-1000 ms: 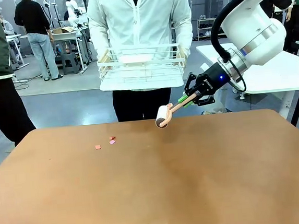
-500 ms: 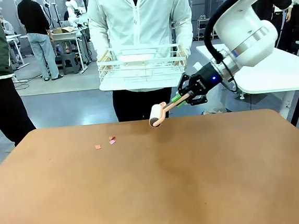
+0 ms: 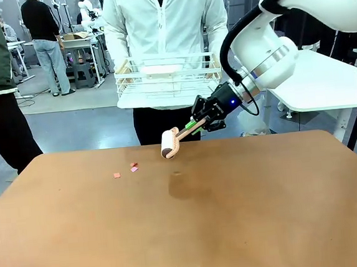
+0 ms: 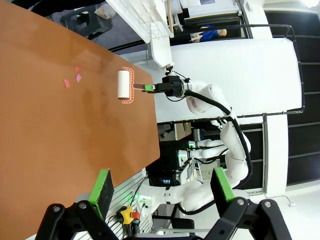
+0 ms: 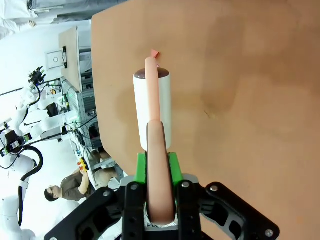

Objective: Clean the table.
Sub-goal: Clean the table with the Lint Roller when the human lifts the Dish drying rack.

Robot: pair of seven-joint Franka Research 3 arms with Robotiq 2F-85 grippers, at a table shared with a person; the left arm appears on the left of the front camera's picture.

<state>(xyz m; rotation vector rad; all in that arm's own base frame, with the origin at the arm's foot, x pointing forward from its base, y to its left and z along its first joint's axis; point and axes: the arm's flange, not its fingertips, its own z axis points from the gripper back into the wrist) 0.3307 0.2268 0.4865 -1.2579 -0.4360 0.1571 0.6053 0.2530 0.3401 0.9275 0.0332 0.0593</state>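
Below the right gripper [image 3: 194, 124], clamped tight on a lint roller [image 3: 169, 144] by its handle, lay the table [image 3: 193, 226], pink scraps [image 3: 134, 167] beyond the roll. The left gripper [image 4: 161, 189] stood wide apart, holding nothing.

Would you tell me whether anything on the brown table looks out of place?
Yes: a few small pink scraps lie scattered on the table, left of the lint roller that the right gripper holds above it.

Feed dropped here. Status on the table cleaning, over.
Right end effector shut on lint roller, above table. Left end effector open. Pink scraps on table, left of roller.
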